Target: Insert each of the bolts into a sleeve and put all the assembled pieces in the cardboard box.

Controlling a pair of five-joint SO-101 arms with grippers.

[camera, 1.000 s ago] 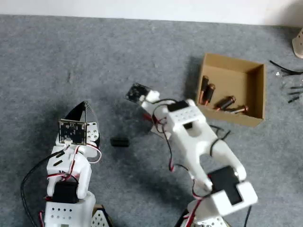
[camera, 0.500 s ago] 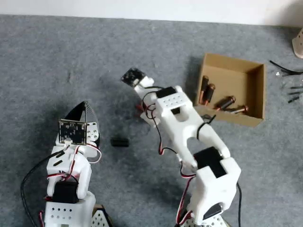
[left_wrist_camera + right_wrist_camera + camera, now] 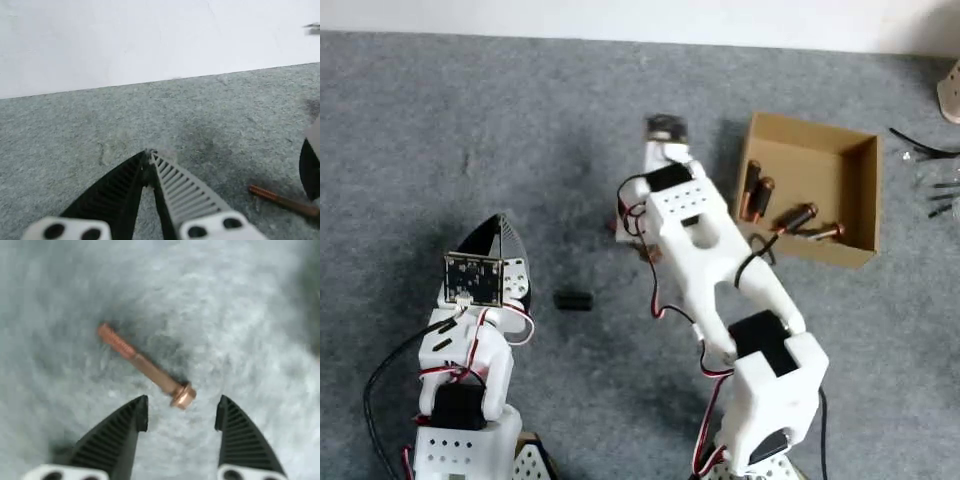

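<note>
Grey carpet [image 3: 450,130] covers the table where two white arms stand side by side. The right gripper [image 3: 182,401] hangs over a copper-coloured bolt [image 3: 142,365] with its black fingers [image 3: 131,425] spread wide and gripping nothing. The bolt lies flat on the carpet, its flanged head between the two fingertips and its threaded end pointing away from them. The left gripper [image 3: 149,159] sits high over bare carpet, its ribbed fingers meeting at the tips with nothing between them. Seen from above, a black sleeve [image 3: 573,299] lies on its side on the carpet between the two arms, near the left gripper and touching neither arm. The cardboard box [image 3: 800,252] stands open on the far side of the right arm, with several assembled pieces [image 3: 757,190] lying loose on its floor.
</note>
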